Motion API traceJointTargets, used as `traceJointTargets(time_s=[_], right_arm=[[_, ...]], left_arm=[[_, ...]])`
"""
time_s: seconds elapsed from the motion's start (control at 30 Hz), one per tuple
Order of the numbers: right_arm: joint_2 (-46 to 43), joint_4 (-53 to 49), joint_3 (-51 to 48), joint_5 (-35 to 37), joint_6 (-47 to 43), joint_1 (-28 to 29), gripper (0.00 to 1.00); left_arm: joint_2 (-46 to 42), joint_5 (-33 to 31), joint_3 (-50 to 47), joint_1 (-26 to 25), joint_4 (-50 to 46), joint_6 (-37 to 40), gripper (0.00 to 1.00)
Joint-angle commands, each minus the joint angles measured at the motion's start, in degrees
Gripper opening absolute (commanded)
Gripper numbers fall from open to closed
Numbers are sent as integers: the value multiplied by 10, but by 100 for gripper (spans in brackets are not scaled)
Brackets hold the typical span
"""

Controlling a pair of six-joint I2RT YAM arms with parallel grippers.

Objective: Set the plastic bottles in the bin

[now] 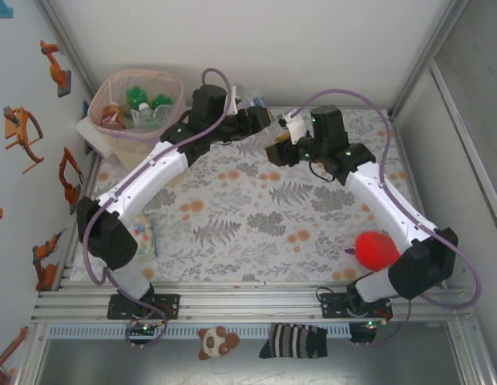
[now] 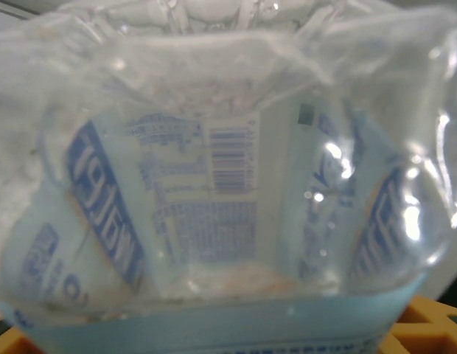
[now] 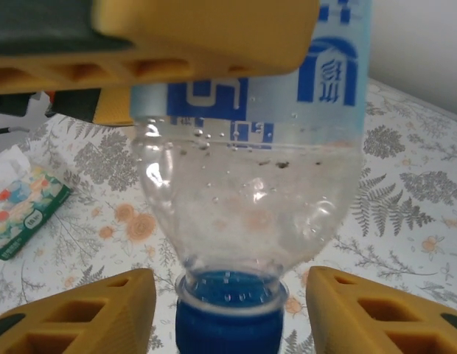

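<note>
Fern-print cloth covers the desk, white walls all round, and at the far middle the two arms meet over one bottle. It's clear, with a blue label and a blue cap pointing down, hanging above the desk. Left fingers are clamped across the label, and the left wrist view has the crumpled wall pressed right up close. Right fingers stand apart, one each side of the cap, with a gap on both sides.

Trouble spots, as I judge it: that grip is on a slick label over thin, dented plastic, so a quick swing could let the bottle slide out. The cap also sits between the right fingers — carry it sideways and it may clip one and twist in the grip.

The bin stands in the far-left corner, well apart from the bottle, and already holds a pile: green bottles, a copper-coloured one, clear ones between. A drop from high up could bounce off that heap or the rim. The held bottle looks to carry a little water at the cap end, dark specks along its line — weight that could slosh.
</note>
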Motion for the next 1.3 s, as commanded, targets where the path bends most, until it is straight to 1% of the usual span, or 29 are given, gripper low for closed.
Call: traceJointTargets(time_s=[0.0,0.03,0.07,0.2,0.33,0.57,0.7,0.83,0.97,1.1,1.27], right_arm=[[-34,-15,5,6,13,3,59],[-40,-17,4,9,15,3,64],[-45,-20,4,12,15,3,66],[-68,-35,1,28,14,3,66],[-87,-52,-1,43,9,3,66],[-103,-78,-1,58,-1,3,66],[-104,-86,3,59,-2,4,66],[-101,-87,7,59,0,4,66],[-97,-90,12,58,2,3,66],[-95,-90,13,60,3,4,65],[-93,-89,12,63,6,6,65]], left_arm=[[-36,-20,26,12,-30,37,57],[-40,-22,28,17,-39,44,57],[-43,-24,32,22,-49,51,57],[-57,-33,64,51,-112,105,55],[-67,-33,107,92,-190,150,53],[-71,-130,211,152,-347,262,53],[-50,-149,293,196,-430,298,52],[-28,-179,356,235,-487,338,52],[4,-195,422,281,-537,376,53],[25,-202,451,323,-546,403,52],[55,-175,460,361,-539,415,50]])
